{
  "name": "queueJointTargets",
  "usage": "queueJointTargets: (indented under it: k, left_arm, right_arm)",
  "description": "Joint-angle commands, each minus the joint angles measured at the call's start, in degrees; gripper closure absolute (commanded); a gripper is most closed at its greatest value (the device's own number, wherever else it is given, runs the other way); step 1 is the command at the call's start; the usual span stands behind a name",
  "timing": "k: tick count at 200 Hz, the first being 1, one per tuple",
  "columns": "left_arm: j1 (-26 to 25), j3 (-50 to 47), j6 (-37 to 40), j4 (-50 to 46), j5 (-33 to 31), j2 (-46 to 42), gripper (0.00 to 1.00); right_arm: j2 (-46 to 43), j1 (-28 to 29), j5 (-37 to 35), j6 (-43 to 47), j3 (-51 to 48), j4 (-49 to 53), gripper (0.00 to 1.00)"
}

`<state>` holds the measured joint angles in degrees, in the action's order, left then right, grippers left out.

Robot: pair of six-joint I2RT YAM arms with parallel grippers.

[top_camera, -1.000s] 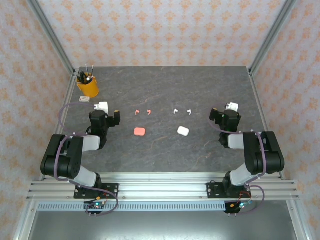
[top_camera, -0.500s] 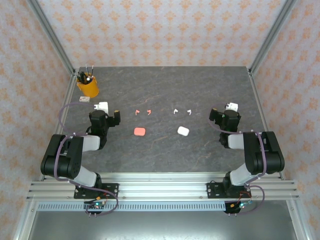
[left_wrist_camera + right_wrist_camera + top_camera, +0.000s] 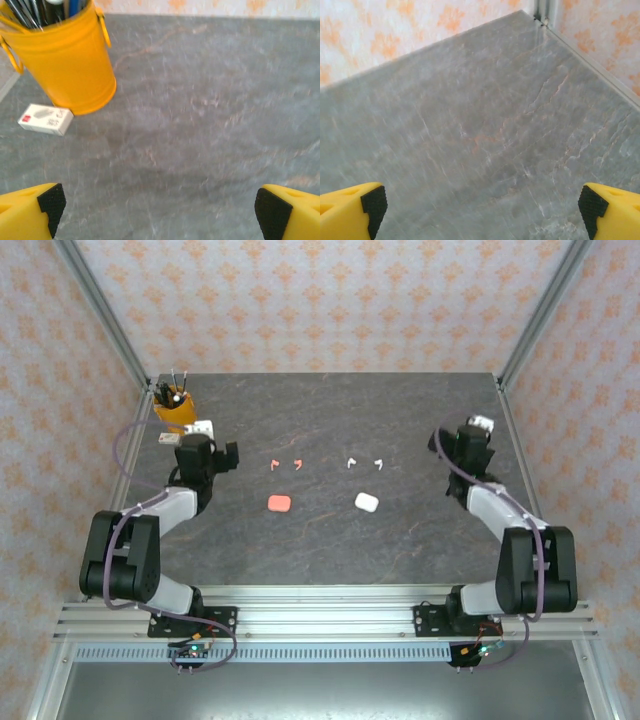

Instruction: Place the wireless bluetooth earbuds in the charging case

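Here we are with the left gripper (image 3: 161, 209) spread wide and holding nothing, its yellow fingers (image 3: 30, 212) hanging over bare table (image 3: 330, 410) near the far left corner. Right in front of it we see the yellow cup (image 3: 65, 60) stuffed with pens (image 3: 30, 10), and a small white box (image 3: 45, 119) lies just beside the cup's base. Over on the other side, the right gripper (image 3: 482, 206) is released too, jaws far apart with only grey stone between them, up by the far right corner of the table. Now to the middle, from above: the two coral-pink earbuds (image 3: 273, 463) lie left of centre and the two white earbuds (image 3: 351, 462) right of centre, all four in one loose row, none touching another. Nearer to us, the coral-pink case (image 3: 279, 503) sits below its pair and the white case (image 3: 366, 502) below its own. Both lids look shut. Earbuds and cases sit well apart from both grippers.
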<state>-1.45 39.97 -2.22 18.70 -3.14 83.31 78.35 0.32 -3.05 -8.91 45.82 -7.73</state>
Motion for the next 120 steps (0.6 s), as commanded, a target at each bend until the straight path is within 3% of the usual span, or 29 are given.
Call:
queueJointTargets:
  k: [1, 26, 44, 84, 120]
  left_arm:
    - [0.14, 4.80, -7.28, -15.37, -3.00, -3.46, 0.00]
    - [-0.03, 10.75, -17.54, -27.41, -0.49, -4.21, 0.00]
    - [-0.94, 14.11, -23.73, -34.76, 3.46, -3.94, 0.00]
    - [-8.86, 16.75, -34.83, -41.29, 4.73, -4.00, 0.00]
    - [-14.86, 18.14, -45.23, -43.31, 6.19, -3.33, 0.00]
  right_arm:
    - [0.15, -0.23, 0.02, -9.46, 10.06, 26.05, 0.01]
    - [2.54, 0.52, 12.94, -9.51, 17.81, 37.03, 0.04]
    - [4.03, 3.93, 15.95, -12.51, 22.46, 45.16, 0.09]
    - [9.89, 14.49, 16.60, -25.05, 27.39, 56.41, 0.12]
    - [17.48, 24.36, 11.25, -33.25, 30.12, 60.78, 0.08]
